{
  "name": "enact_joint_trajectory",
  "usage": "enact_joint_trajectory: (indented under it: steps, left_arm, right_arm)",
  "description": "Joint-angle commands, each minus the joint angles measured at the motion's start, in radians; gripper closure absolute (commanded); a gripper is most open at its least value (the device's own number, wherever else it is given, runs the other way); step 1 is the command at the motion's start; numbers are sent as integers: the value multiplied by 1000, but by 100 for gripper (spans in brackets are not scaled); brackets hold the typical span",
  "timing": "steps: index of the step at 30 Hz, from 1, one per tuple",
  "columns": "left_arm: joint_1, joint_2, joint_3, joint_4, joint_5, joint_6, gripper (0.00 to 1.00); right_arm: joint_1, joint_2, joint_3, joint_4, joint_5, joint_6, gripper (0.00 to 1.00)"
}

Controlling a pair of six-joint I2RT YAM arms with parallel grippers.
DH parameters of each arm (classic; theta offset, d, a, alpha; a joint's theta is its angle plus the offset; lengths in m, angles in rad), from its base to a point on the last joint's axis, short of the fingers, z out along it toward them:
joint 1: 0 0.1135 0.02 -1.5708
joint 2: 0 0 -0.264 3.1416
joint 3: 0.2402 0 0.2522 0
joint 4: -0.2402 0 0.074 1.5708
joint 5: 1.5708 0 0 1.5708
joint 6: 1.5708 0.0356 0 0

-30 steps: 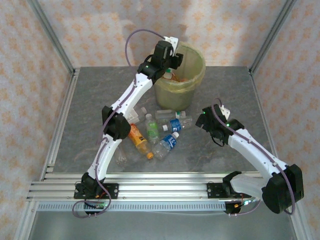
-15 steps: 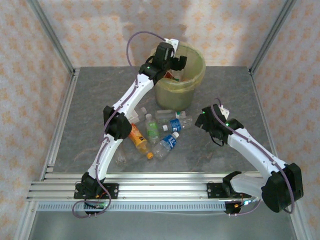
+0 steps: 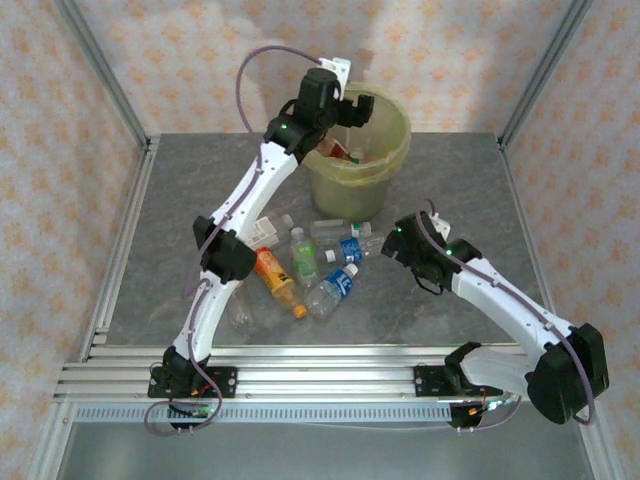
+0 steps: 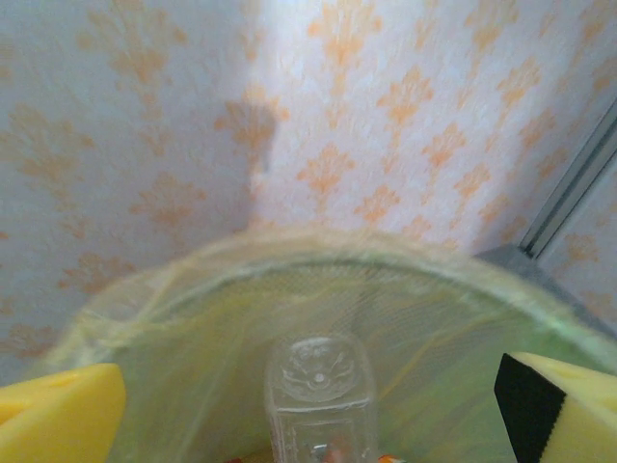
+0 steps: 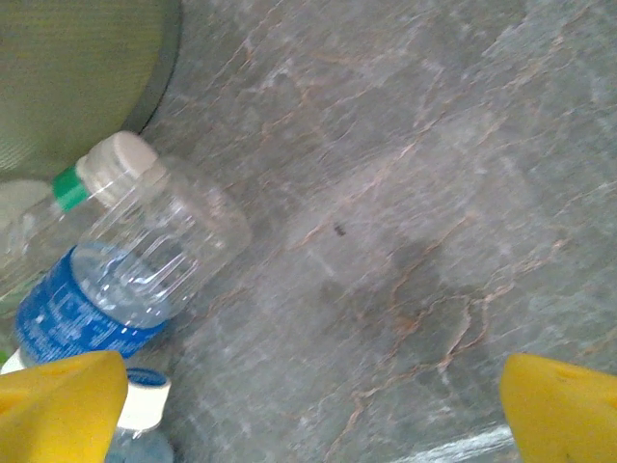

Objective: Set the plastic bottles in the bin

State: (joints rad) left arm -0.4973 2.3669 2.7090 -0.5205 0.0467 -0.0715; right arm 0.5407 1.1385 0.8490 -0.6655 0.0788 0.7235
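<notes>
Top view: the left gripper hangs over the near-left rim of the bin, fingers spread wide and gripping nothing. Against the frame a second ago it sits higher and has drawn back slightly to the left, and the arm's elbow has shifted a little left. Coloured labels show inside the bin, below the gripper. The right gripper is low over the table, just right of the loose bottles. It has crept slightly left, toward them, since then. The loose bottles lie where they lay before, between the two arms and nearer than the bin.

Left wrist view: both yellow pads sit at the frame's lower corners, well apart. A clear bottle stands end-on between them, touching neither, inside the bag-lined bin wall, which curves beyond it.

Right wrist view: the right gripper's pads are also wide apart, with bare table between them. A blue-labelled bottle lies ahead-left of the fingers, its white cap pointing to the lower left, away from the bin in the upper left corner. A second white cap is just beside the left pad.
</notes>
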Motion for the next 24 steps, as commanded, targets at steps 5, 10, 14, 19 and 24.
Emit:
enact_joint_trajectory:
  steps: [5, 10, 14, 19, 24]
  left_arm:
    - [3, -211, -12, -93, -24, -53, 0]
    - [2, -369, -205, -41, -49, -64, 0]
    - [2, -560, -468, 92, -91, -58, 0]
    - [3, -784, -795, 243, -163, -50, 0]
    - [4, -978, -1063, 333, -249, -50, 0]
  right_arm:
    - [87, 3, 24, -7, 24, 99, 1]
    - [136, 24, 27, 3, 24, 141, 1]
    - [181, 40, 36, 7, 31, 175, 1]
    - [225, 112, 52, 7, 25, 217, 1]
    - [256, 153, 65, 8, 10, 250, 1]
